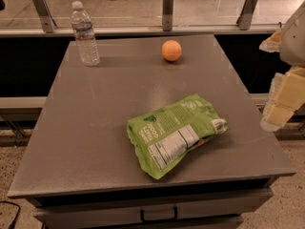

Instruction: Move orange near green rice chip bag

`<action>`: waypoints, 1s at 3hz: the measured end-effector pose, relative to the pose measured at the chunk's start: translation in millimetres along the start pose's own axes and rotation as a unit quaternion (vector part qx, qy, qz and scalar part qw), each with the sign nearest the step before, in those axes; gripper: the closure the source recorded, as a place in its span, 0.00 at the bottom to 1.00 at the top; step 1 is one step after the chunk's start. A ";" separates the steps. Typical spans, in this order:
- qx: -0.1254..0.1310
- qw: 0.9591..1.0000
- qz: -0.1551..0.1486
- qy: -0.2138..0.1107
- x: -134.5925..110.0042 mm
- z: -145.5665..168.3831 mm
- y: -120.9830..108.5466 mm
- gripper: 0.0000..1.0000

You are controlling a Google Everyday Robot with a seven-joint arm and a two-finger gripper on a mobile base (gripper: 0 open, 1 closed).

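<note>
Near, right of centre on the table (86, 137), lying flat: green rice chip bag (174, 135). At the right edge, beyond the table's side, touching nothing: gripper (279, 109), spread wide open. Far, centre: orange (171, 50), well apart from the bag. Far left: upright water bottle (86, 35).

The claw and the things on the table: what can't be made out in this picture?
Camera view:
- The claw, right of the table: partly cut off by the picture's right edge.
- The green rice chip bag: label print too small to read; underside lies against the table.
- The orange: far side faces away.
- The water bottle: label wording too small to read.
</note>
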State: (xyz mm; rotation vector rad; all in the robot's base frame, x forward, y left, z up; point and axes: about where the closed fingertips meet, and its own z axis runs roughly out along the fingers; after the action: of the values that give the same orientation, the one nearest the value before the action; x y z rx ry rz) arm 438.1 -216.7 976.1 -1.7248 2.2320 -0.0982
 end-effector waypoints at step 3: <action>0.017 0.999 0.024 -0.043 -51.6 35.9 -68.9 0.00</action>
State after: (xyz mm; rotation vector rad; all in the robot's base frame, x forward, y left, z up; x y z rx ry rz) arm 524.2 -181.1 969.7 -1.6266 2.1954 -0.0503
